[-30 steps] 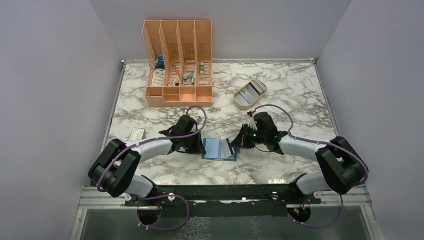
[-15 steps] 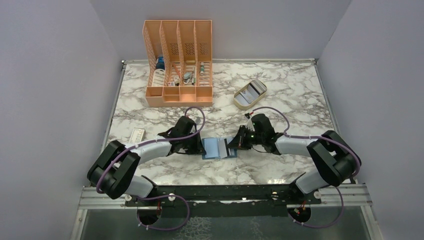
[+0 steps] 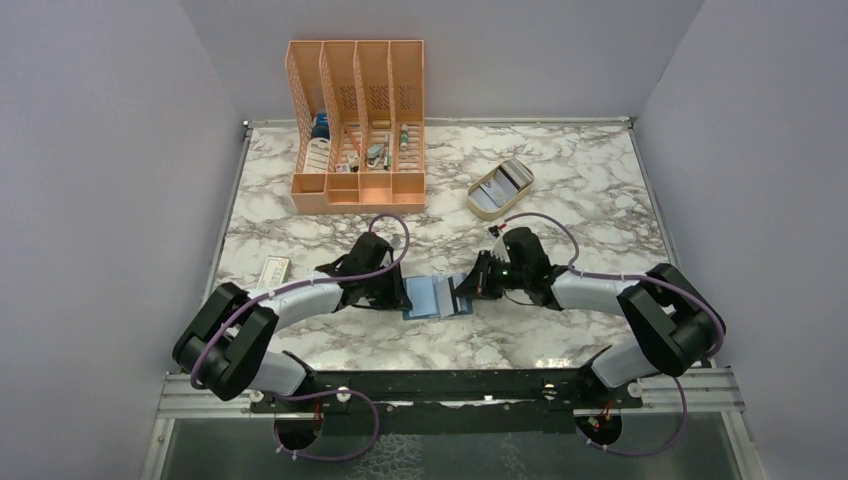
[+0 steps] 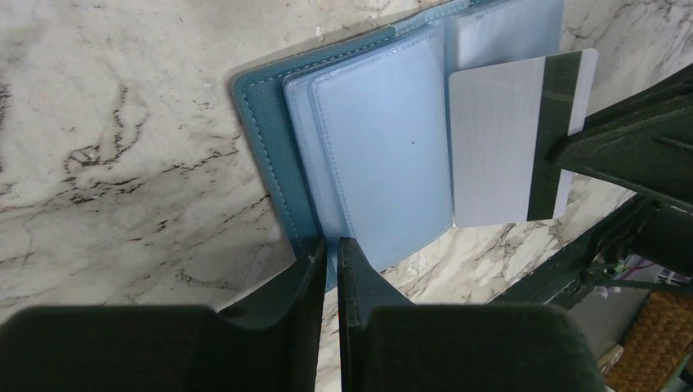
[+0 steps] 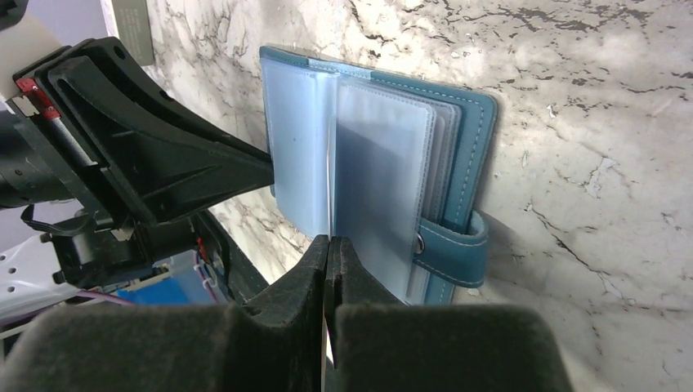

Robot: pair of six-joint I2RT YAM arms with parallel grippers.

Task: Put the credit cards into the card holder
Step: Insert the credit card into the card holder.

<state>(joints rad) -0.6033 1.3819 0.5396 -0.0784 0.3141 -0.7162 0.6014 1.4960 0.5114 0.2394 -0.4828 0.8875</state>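
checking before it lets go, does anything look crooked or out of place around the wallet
Nothing spilled or damaged. Only the striped card pinched by the right gripper stands out: it overlaps the open wallet, its striped end raised over the right page, probably just mid-insertion.

The right tool (image 5: 327, 245) has carried its striped card (image 4: 498, 139) leftward, farther over the open card holder (image 4: 261, 131)
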